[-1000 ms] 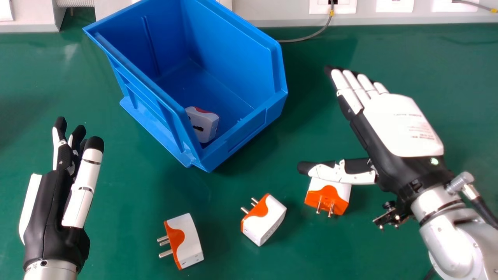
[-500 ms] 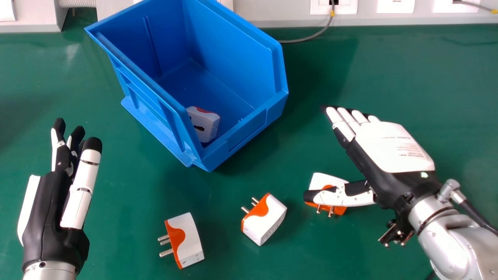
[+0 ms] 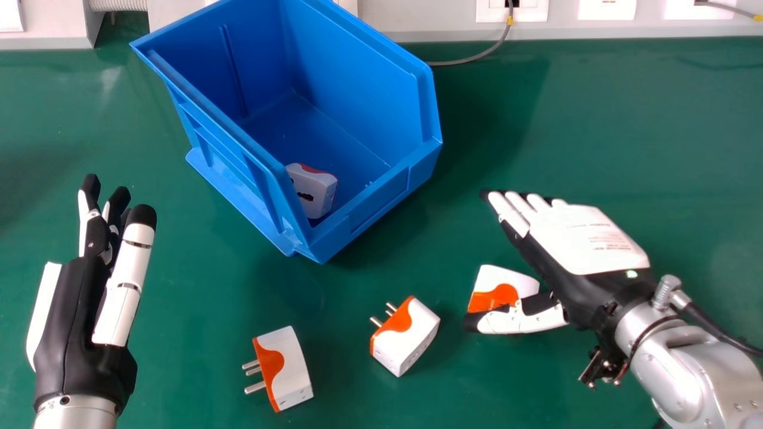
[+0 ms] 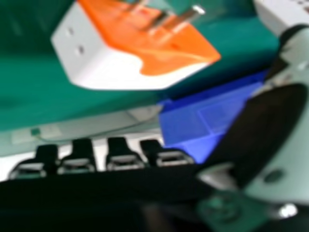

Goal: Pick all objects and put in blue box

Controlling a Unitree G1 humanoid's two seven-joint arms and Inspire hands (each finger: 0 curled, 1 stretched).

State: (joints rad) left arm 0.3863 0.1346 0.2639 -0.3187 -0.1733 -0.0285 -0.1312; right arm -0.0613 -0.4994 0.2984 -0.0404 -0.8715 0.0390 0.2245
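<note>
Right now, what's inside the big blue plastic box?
One grey-white plug adapter with a red edge sits inside the blue plastic box. The front corner's wall hides part of it and anything tucked behind there.

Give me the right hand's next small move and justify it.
Probably lower the open right hand further beside the rightmost adapter. In the head view its thumb overlaps the adapter's near side, while its fingers are straight and the adapter sits ungripped outside the blue box.
</note>
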